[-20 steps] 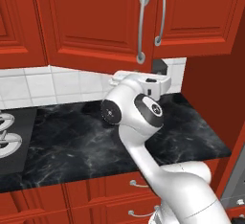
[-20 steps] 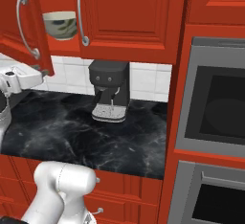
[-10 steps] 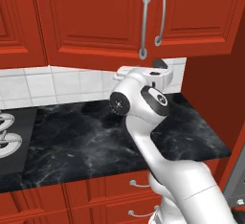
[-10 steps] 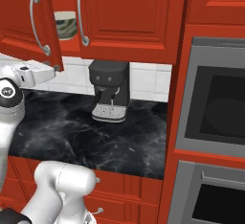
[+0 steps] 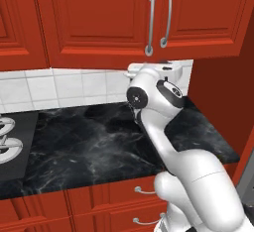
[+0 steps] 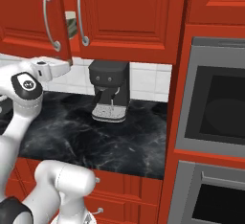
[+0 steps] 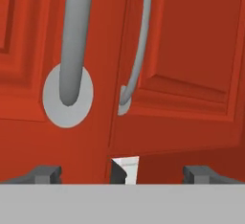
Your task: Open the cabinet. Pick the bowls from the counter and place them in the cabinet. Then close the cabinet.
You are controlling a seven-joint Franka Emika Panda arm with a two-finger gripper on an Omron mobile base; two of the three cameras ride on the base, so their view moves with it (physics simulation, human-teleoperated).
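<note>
Facing red wooden two-door wall cabinet [image 7: 167, 50], upper frame; left door slightly ajar.
Silver handles [image 7: 74, 41] run vertical; wide-open, empty gripper [image 7: 122, 173]; bowl [image 6: 70, 23] mostly hidden.

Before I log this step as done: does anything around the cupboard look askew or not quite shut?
Yes. The cabinet's left door stands slightly ajar: a narrow gap beside the right door shows a bowl inside. Nothing looks spilled or damaged.
</note>
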